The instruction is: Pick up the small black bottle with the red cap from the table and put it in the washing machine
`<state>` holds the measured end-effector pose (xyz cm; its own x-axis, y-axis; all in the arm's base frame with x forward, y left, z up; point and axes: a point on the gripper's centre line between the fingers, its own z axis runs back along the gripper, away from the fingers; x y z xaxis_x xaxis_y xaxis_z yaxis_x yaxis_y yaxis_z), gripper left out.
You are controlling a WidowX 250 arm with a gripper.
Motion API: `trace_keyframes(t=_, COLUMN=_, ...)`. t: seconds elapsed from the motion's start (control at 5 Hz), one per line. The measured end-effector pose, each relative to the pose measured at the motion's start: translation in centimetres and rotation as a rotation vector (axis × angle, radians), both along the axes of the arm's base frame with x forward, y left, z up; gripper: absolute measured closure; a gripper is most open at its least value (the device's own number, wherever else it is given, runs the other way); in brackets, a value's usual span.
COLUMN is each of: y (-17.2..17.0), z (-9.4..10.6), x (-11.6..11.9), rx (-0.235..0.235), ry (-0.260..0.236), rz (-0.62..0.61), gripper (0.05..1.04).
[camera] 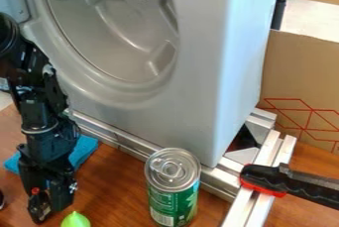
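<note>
The black gripper [49,205] hangs at the lower left, low over the brown wooden surface. Behind it lies a blue cloth [83,149], partly covered by the arm. Just right of the gripper, at the bottom edge, is a bright green object with a pointed top [76,220], cut off by the view. Farther right a green can with a silver lid [172,186] stands upright, apart from the gripper.
A large grey machine with a round opening [192,72] rises behind, on metal rails [215,179]. A black and red handle [271,179] lies across the rails at right. Beyond stands a brown cardboard panel [301,77]. A dark object touches the left edge.
</note>
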<state>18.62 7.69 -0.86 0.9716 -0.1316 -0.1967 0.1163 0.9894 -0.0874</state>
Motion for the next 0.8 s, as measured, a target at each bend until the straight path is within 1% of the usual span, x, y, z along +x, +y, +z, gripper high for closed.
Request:
trace_keyframes(t=0.2, y=0.26, z=-0.06, x=-0.83, rx=0.023, ry=0.058, rz=0.027, gripper=0.083)
trace_keyframes(t=0.4, y=0.51, z=0.03, x=-1.5, rx=0.04, ry=0.095, rz=0.038, gripper=0.118)
trace_keyframes(t=0.6, y=0.54, z=-0.18, x=-1.82, rx=0.033, ry=0.088, rz=0.049, gripper=0.426)
trace_keyframes(t=0.8, y=0.09, z=-0.49, x=-1.25, rx=-0.006, ry=-0.003, rz=0.064, gripper=0.698)
